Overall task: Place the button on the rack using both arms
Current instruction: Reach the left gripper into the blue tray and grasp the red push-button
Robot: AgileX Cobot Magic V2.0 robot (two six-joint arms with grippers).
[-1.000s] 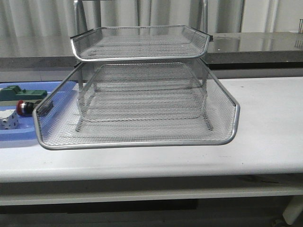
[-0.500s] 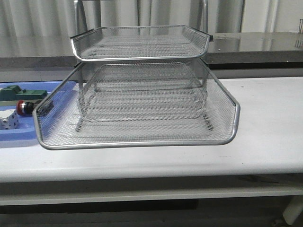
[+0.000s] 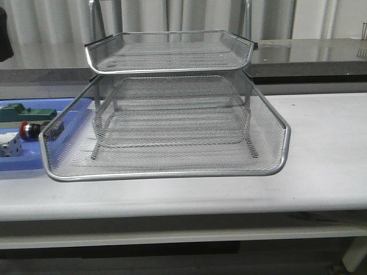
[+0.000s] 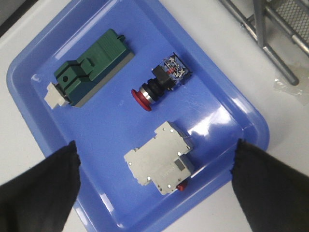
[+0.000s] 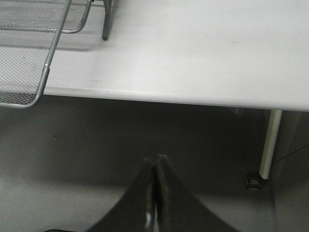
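1. Hovering above the blue tray, my left jaws are spread wide apart and hold nothing; the two dark fingertips frame the tray's contents from either side.
2. My button lies on its side in that tray, red cap toward a white breaker, with a green block just beside it.
3. My rack stands on the white worktop, just beside the blue tray, its lower mesh tray pulled out toward me.
4. My right jaws are pressed together and empty, hanging off the worktop's front edge over a grey floor.
5. Behind the worktop runs a dark glossy counter, with pale pleated curtains behind it.
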